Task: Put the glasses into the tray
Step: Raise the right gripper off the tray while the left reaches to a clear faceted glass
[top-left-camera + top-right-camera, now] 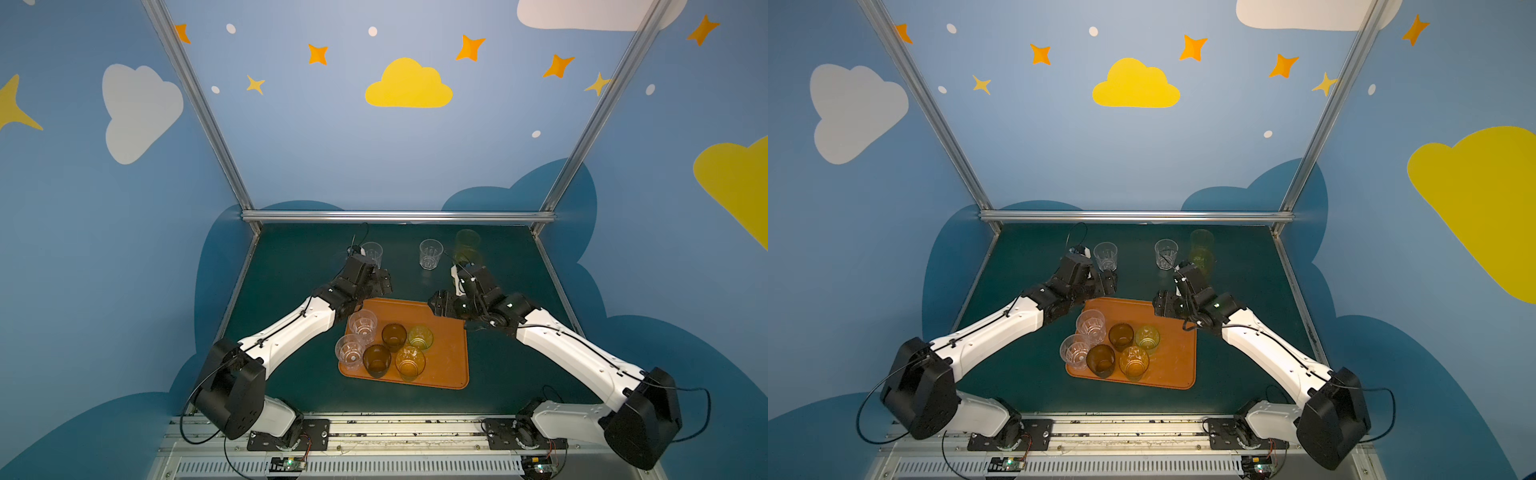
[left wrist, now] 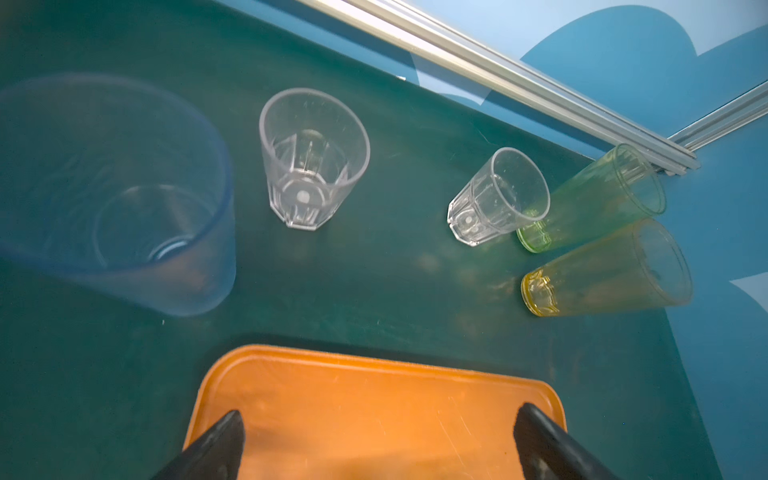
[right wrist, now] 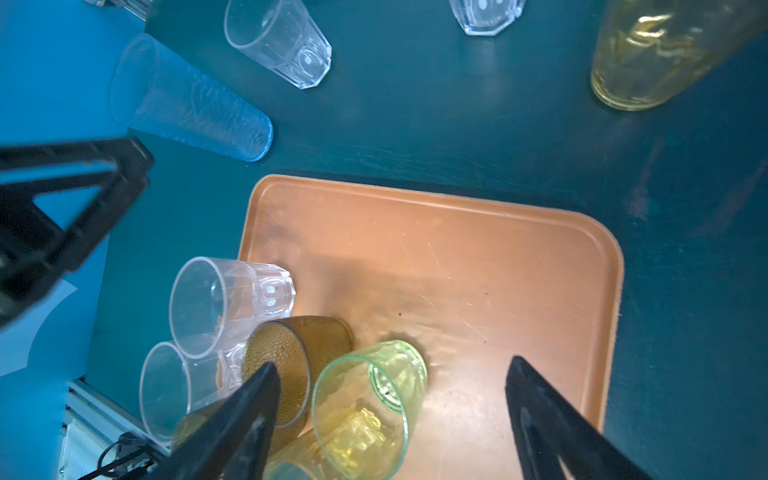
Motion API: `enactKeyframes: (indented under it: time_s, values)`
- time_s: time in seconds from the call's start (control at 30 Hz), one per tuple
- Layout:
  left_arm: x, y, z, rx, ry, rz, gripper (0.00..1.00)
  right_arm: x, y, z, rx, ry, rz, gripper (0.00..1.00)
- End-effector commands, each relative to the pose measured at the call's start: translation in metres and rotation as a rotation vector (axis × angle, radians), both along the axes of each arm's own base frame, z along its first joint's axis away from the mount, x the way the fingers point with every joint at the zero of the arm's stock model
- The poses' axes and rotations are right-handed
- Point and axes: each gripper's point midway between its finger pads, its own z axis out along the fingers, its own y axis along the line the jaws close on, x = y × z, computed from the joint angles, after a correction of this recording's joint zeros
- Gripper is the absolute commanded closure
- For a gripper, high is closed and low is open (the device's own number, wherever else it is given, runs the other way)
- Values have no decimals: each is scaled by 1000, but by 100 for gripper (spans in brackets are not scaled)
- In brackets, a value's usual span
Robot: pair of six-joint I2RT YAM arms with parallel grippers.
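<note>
The orange tray (image 1: 444, 361) (image 2: 374, 399) (image 3: 478, 266) holds several glasses at its left side: two clear faceted (image 1: 363, 323), two dark brown (image 1: 394, 336), one green (image 3: 374, 399) and one amber (image 1: 410, 363). On the table beyond it stand two clear faceted glasses (image 1: 372, 252) (image 1: 430, 253), a tall green one, a tall yellow one (image 2: 594, 199) (image 2: 611, 270) and a frosted bluish one (image 2: 112, 199). My left gripper (image 1: 383, 282) (image 2: 380, 415) hovers open over the tray's far left corner. Over the far right corner my right gripper (image 1: 437, 305) (image 3: 392, 362) is open and grips nothing.
An aluminium frame rail (image 1: 395, 216) runs along the table's back edge, with posts at both back corners. Blue walls close in the left and right sides. The green table surface (image 1: 299, 257) lies round the tray.
</note>
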Motion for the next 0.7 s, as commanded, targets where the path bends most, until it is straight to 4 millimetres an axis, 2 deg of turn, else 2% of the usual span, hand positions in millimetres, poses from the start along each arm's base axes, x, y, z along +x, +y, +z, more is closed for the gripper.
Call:
enactKeyframes:
  time_s: [0.0, 0.2, 0.4, 0.53, 0.63, 0.67]
  values:
    - [22, -3, 7, 22, -10, -43, 0, 0, 2, 11, 93, -53, 10, 16]
    - [56, -14, 11, 78, 37, -102, 0, -5, -5, 14, 147, -98, 17, 16]
    - [85, -29, -2, 83, 101, -134, 0, -11, -6, 25, 214, -166, 37, 16]
    - [101, -40, -10, 101, 129, -175, 7, -16, -8, 29, 251, -201, 45, 16]
    - [113, -40, -18, 135, 161, -173, 16, -17, -11, 32, 258, -217, 42, 16]
    - [116, -39, -21, 146, 177, -177, 19, -19, -13, 28, 253, -210, 38, 16]
